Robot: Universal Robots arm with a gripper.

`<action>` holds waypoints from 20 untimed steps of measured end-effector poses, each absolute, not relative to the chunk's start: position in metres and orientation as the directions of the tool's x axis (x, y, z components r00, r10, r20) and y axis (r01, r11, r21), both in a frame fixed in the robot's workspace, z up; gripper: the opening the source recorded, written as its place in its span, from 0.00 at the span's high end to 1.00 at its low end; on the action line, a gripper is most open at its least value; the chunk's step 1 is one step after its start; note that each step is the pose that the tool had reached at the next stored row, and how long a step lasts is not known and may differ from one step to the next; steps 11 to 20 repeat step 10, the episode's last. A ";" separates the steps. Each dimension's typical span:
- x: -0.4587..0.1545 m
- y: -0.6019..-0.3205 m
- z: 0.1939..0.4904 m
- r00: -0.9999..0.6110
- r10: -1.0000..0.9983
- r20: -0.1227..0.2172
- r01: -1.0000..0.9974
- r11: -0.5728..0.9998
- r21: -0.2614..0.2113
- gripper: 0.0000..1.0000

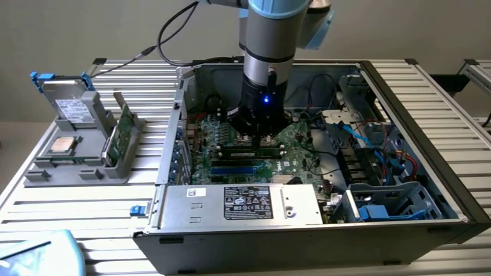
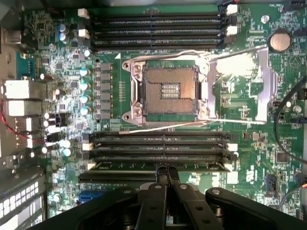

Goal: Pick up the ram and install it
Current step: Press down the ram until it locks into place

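Open computer case (image 1: 307, 247) lying on its side on a slatted table (image 1: 46, 230), with the arm reaching down into it. Inside the case, the motherboard (image 2: 254, 143) carries an empty processor socket (image 2: 165, 91) flanked by two banks of memory slots (image 2: 158, 151), the bank nearer the gripper holding the ram, its labelled side showing. The gripper (image 2: 166, 173) hovers over the bank nearer to it, its fingers closed together with nothing visible between them. Outside the case, on the exterior view's left, a grey holder (image 1: 46, 169) keeps a green expansion card on edge, well apart from the gripper. Seating the ram well probably calls for open end latches, the stick parallel to one slot, and straight, even pressure.
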State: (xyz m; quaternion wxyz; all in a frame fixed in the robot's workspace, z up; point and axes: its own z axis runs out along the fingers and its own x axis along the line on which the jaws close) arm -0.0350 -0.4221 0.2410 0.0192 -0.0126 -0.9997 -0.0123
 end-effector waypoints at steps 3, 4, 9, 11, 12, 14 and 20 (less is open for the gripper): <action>-0.035 -0.423 0.241 -0.999 0.025 0.039 0.026 0.999 0.024 0.89; -0.035 -0.423 0.241 -0.999 0.025 0.039 0.026 0.999 0.024 0.89; -0.035 -0.423 0.241 -0.999 0.025 0.039 0.026 0.999 0.024 0.89; -0.035 -0.423 0.241 -0.999 0.025 0.039 0.026 0.999 0.025 0.89; -0.035 -0.423 0.241 -0.999 0.025 0.039 0.026 0.999 0.025 0.89; -0.035 -0.423 0.241 -0.999 0.025 0.039 0.026 0.999 0.025 0.89; -0.035 -0.423 0.241 -0.999 0.025 0.039 0.026 0.999 0.025 0.89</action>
